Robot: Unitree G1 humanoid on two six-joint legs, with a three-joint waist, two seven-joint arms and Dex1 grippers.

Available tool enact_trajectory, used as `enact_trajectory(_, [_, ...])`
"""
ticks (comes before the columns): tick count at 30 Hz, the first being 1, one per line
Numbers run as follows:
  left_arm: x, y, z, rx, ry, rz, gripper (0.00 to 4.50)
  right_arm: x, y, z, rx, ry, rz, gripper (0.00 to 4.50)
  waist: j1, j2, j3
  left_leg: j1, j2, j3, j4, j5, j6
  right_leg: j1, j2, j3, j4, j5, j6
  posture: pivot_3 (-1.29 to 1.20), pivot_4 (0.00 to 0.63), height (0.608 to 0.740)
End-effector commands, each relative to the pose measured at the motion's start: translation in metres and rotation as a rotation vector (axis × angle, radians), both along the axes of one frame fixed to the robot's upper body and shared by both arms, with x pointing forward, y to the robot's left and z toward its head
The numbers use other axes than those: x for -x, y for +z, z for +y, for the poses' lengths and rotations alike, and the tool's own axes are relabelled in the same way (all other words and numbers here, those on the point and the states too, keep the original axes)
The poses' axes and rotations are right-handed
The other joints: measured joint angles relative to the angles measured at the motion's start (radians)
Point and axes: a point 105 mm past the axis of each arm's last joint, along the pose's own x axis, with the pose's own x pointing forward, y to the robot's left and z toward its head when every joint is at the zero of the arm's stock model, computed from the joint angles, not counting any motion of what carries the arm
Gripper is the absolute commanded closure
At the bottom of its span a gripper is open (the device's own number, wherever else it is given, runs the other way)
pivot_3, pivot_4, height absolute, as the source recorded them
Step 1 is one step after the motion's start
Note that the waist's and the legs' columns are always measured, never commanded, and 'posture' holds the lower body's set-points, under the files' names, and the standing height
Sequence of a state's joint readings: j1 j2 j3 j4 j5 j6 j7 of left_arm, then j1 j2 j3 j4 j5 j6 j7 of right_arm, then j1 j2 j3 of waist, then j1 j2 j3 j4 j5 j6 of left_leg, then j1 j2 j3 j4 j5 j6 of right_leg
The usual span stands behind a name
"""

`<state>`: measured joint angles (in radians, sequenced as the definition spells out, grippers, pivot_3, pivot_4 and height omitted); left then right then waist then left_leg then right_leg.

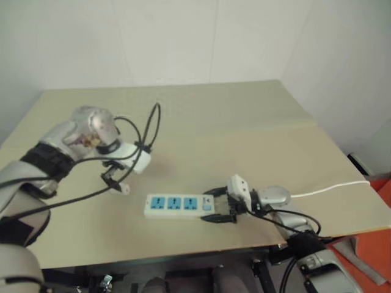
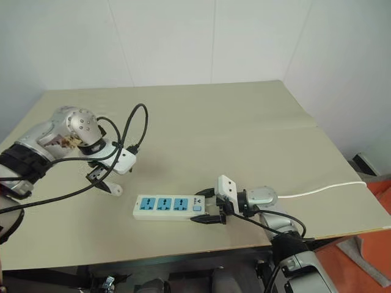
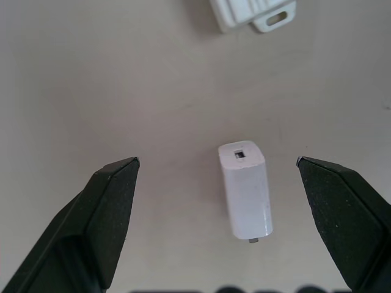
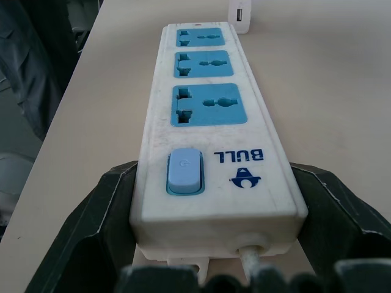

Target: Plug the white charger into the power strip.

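Observation:
The white charger (image 3: 244,189) lies on its side on the beige table (image 1: 214,134), just left of the power strip (image 1: 177,206). My left gripper (image 3: 217,168) points straight down over the charger, open, with one black finger on each side and not touching it. The strip is a flat white bar with three blue sockets and a blue switch (image 4: 184,171). My right gripper (image 1: 221,206) is shut on the strip's switch end, its fingers (image 4: 91,226) pressed against both long sides. The charger (image 4: 240,15) also shows beyond the strip's far end in the right wrist view.
The strip's thin white cord (image 1: 330,189) runs off to the right across the table toward its right edge. An orange object (image 1: 376,244) sits on the floor beyond the table's front right corner. A white wall stands behind the table.

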<state>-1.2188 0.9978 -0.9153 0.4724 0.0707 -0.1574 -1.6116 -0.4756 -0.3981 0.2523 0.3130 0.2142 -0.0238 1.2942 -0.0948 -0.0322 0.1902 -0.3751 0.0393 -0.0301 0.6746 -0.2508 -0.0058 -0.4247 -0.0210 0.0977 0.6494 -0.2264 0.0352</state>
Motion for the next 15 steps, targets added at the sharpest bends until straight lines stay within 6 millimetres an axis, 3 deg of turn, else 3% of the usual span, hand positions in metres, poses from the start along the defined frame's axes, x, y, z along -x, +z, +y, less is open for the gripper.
enact_trajectory(1, [0.003, 0.0, 0.004, -0.019, 0.005, -0.007, 0.0, 0.001, -0.019, 0.0, 0.055, -0.021, 0.047, 1.08, -0.001, 0.0, 0.0, 0.0, 0.0, 0.0, 0.0, 0.0, 0.0, 0.0, 0.0, 0.0, 0.0, 0.0, 0.0, 0.0, 0.15, 0.74])
enact_trajectory(15, [0.0, -0.016, 0.008, -0.071, 0.053, -0.026, 0.0, 0.003, -0.023, -0.005, 0.063, -0.047, 0.051, 1.08, 0.0, 0.0, 0.0, 0.001, 0.0, 0.0, 0.0, 0.0, 0.0, 0.001, 0.0, 0.0, 0.0, 0.0, 0.0, 0.0, 0.15, 0.74])
